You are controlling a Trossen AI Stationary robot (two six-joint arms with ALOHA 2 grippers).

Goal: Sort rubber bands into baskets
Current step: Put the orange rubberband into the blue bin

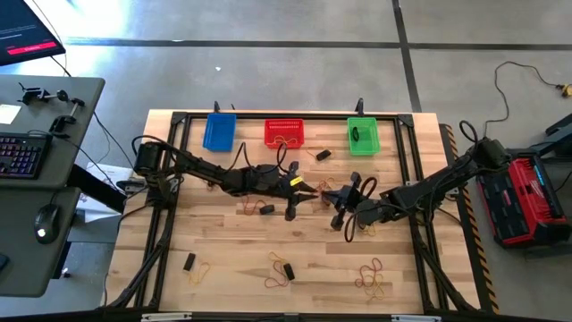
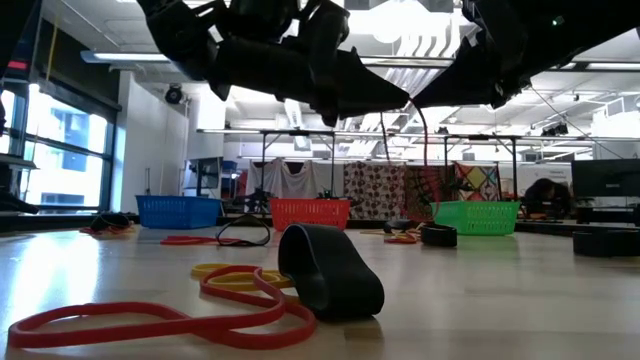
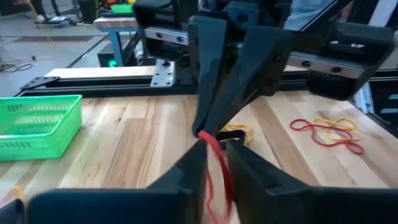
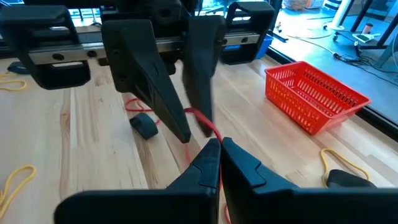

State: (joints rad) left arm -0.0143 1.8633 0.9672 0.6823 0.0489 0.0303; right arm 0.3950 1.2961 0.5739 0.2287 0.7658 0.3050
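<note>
Mid-handover at table centre: both arms meet over a thin red rubber band [image 3: 214,163].

Right gripper [image 4: 219,144] has its fingers pressed fully together, pinching one end of the band. Left gripper [image 3: 214,144] has its fingers nearly closed around the other end; in the left wrist view the band hangs down between them. Whether the left has firm hold yet, I can't tell.

Small red plastic mesh basket [image 1: 284,133] sits at the far edge between the blue mesh basket [image 1: 219,131] and the green mesh basket [image 1: 363,135].

My read of the next move: right has to let go once left's pinch is solid, then left carries the band to the red basket. Many loose bands remain on the wooden table [image 1: 223,259], so sorting is early.
</note>
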